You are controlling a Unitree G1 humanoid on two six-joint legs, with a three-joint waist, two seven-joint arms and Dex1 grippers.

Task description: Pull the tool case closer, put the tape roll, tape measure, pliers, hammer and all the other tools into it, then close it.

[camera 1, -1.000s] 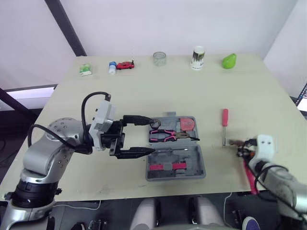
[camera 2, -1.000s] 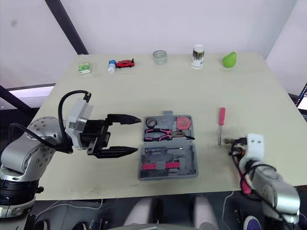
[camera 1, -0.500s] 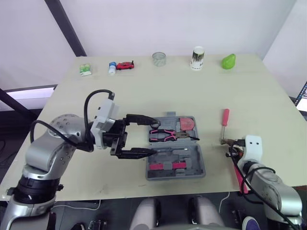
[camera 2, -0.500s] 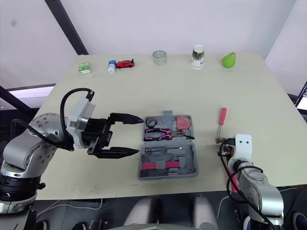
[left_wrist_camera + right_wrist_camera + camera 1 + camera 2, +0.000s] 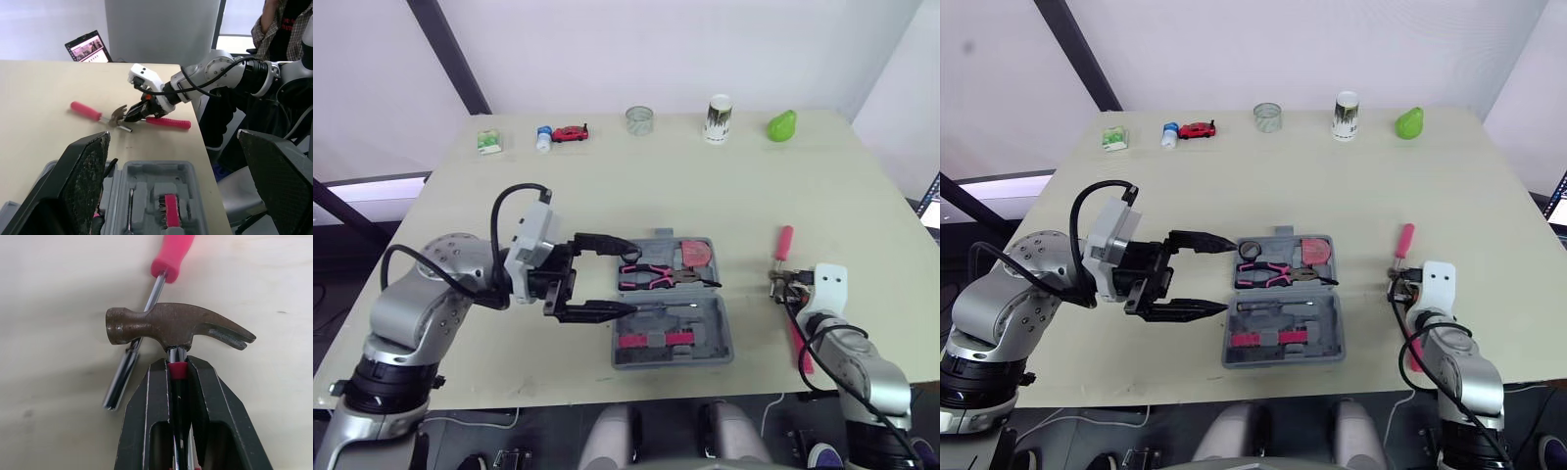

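Pinching hammer (image 5: 171,325) near table (image 5: 636,186) edge, right end effector (image 5: 177,363); left end effector (image 5: 628,276) spread beside tool case (image 5: 705,338).

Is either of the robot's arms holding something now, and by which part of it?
The right gripper holds the hammer, jaws shut on its shaft just below the head. The left gripper is open, holding nothing.

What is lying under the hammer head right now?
The screwdriver shaft crosses beneath the head of the hammer, which the right pincer grips; the stretch directly under the head is hidden.
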